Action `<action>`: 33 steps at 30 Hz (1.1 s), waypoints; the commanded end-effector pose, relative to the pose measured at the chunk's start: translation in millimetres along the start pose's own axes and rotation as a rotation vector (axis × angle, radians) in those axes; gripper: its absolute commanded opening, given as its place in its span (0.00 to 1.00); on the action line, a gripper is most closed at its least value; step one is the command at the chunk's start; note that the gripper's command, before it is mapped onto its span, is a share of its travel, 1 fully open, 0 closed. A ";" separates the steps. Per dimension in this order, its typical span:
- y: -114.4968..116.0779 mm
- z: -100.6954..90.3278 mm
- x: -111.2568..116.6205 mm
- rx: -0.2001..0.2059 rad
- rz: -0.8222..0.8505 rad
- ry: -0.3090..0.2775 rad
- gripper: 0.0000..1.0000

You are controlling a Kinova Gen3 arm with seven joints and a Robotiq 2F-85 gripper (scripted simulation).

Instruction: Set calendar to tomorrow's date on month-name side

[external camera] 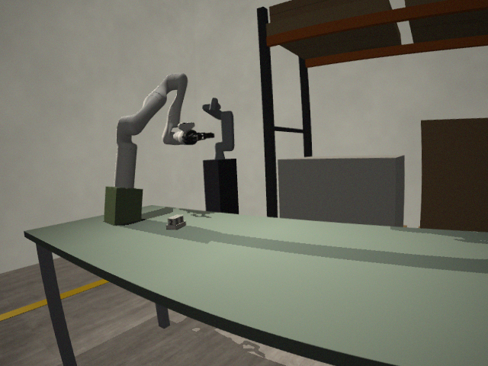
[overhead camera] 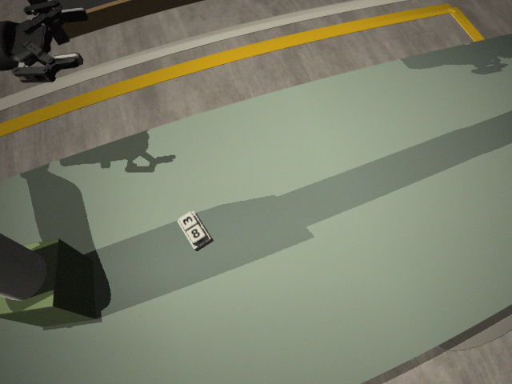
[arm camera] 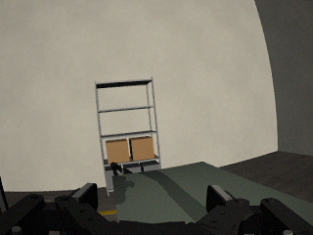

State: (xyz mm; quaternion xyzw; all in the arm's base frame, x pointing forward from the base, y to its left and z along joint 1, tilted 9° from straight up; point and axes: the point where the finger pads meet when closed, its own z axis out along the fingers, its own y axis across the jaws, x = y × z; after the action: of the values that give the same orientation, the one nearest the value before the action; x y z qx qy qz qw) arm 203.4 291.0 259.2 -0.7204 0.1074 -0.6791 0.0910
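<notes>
A small white calendar tray (overhead camera: pixel 204 243) (external camera: pixel 176 226) lies flat on the green table (overhead camera: pixel 330 268) (external camera: pixel 315 268). Two white cubes stand in it side by side. From above, one cube (overhead camera: pixel 188 220) shows a 3 on top and the other cube (overhead camera: pixel 196 233) shows an 8. The side with the month's name is too small to read. My gripper (overhead camera: pixel 76 38) (external camera: pixel 210 136) (arm camera: pixel 152 198) is open and empty. It hangs high above the table, pointing level, far from the tray.
The arm's green base block (overhead camera: pixel 70 281) (external camera: pixel 123 204) stands on the table near the tray. A dark pedestal with a second arm (external camera: pixel 220 184), a tall shelf rack (external camera: pixel 268 118) and grey and brown boxes stand beyond the table.
</notes>
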 end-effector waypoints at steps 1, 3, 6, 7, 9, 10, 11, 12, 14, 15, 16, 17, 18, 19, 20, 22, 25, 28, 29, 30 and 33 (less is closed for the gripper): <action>-0.1 0.0 0.4 0.000 0.001 0.000 1.00; -0.1 0.0 0.4 0.000 0.001 0.000 1.00; -0.1 0.0 0.4 0.000 0.001 0.000 1.00; -0.1 0.0 0.4 0.000 0.001 0.000 1.00; -0.1 0.0 0.4 0.000 0.001 0.000 1.00; -0.1 0.0 0.4 0.000 0.001 0.000 1.00; -0.1 0.0 0.4 0.000 0.001 0.000 1.00; -0.1 0.0 0.4 0.000 0.001 0.000 1.00; -0.1 0.0 0.4 0.000 0.001 0.000 1.00; -0.1 0.0 0.4 0.000 0.001 0.000 1.00; -0.1 0.0 0.4 0.000 0.001 0.000 1.00; -0.1 0.0 0.4 0.000 0.001 0.000 1.00; -0.1 0.0 0.4 0.000 0.001 0.000 1.00; 0.1 0.1 0.4 -0.001 0.001 0.000 1.00; 0.4 0.3 0.2 -0.002 0.001 -0.001 1.00; 2.2 1.3 -0.7 -0.009 0.000 -0.003 1.00; 6.2 3.0 -2.4 -0.024 -0.003 -0.010 1.00; 11.2 6.4 -4.4 -0.046 -0.005 -0.017 1.00; 13.5 8.0 -5.1 -0.056 -0.003 -0.021 1.00; 16.3 9.9 -6.0 -0.068 -0.003 -0.024 1.00; 23.1 14.3 -8.3 -0.097 -0.003 -0.032 1.00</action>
State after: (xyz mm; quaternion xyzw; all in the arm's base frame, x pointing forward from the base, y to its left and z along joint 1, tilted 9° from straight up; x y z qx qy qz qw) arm 211.3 277.8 246.3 -0.7324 0.1258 -0.6657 0.0679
